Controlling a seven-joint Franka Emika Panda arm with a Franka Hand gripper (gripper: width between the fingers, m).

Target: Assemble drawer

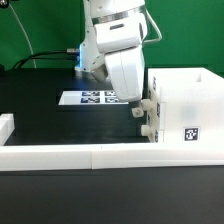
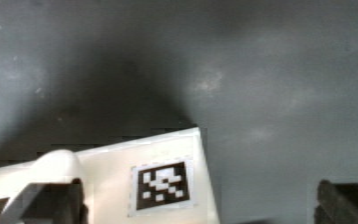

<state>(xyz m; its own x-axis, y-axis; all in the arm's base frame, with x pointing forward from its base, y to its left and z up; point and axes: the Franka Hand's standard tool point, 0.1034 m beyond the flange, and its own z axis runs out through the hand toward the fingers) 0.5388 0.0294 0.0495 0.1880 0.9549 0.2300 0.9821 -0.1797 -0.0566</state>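
The white drawer casing (image 1: 186, 106) stands at the exterior view's right, with a square tag on its front and two small knobs (image 1: 149, 104) sticking out of its left face. My gripper (image 1: 138, 107) hangs just left of that face, close to the knobs. In the wrist view a white tagged drawer surface (image 2: 158, 185) lies under the gripper (image 2: 197, 206), near one dark finger (image 2: 51, 204). The other finger (image 2: 350, 202) is far off over bare table. The jaws are wide apart and hold nothing. I cannot make out separate trays.
The marker board (image 1: 93, 97) lies flat behind the arm. A long low white border rail (image 1: 90, 154) runs along the front, and a short rail piece (image 1: 7, 126) sits at the exterior view's left. The table is black.
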